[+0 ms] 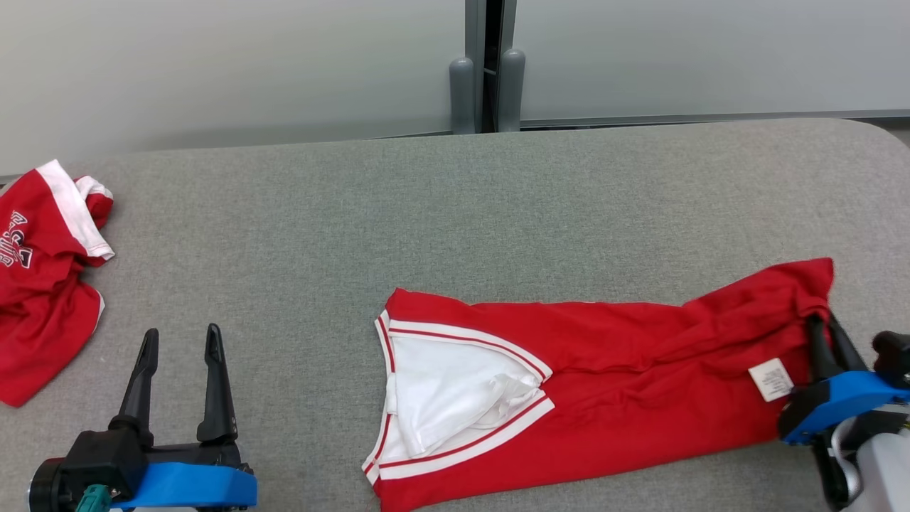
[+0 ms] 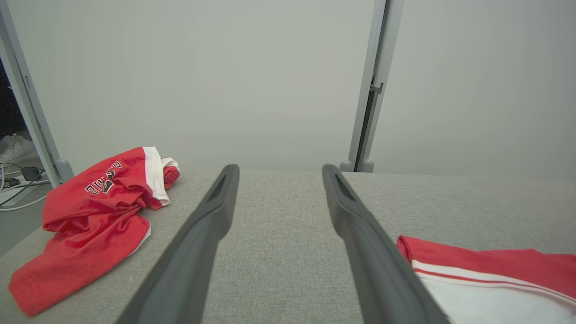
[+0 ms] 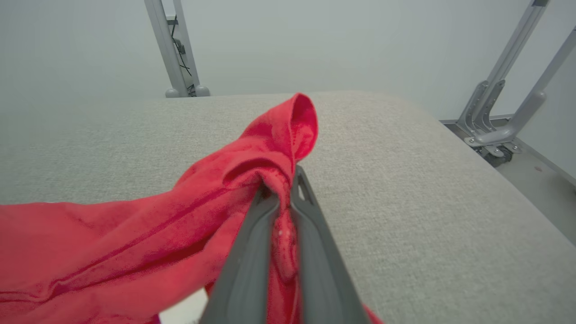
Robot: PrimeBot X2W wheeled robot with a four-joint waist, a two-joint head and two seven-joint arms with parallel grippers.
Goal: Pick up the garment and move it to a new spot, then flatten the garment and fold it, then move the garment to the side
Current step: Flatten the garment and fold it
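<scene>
Right gripper [image 1: 822,325] pinched on soft red garment [image 1: 604,384] hem, cloth bunched; left gripper [image 1: 181,333] fingers apart, left of garment over grey woven table [image 1: 426,213]

second garment [image 1: 43,284]: at the far left of the head view the frame's edge cut it, so I never saw its full outline.
lettering [image 1: 15,245]: it ran off that same edge and I could not read the word.
care tag [image 1: 771,379]: the print was too small for me to read.
right gripper [image 1: 823,323]: at the lower right of the head view the edge cut off its body. In the right wrist view, bunched cloth covered one fingertip.
garment [image 1: 640,384]: its lower corner slipped under the head view's bottom edge.
left gripper [image 1: 181,338]: the bottom edge clipped its base.
cables [image 2: 18,184]: these were blurred at the left edge of the left wrist view.
</scene>
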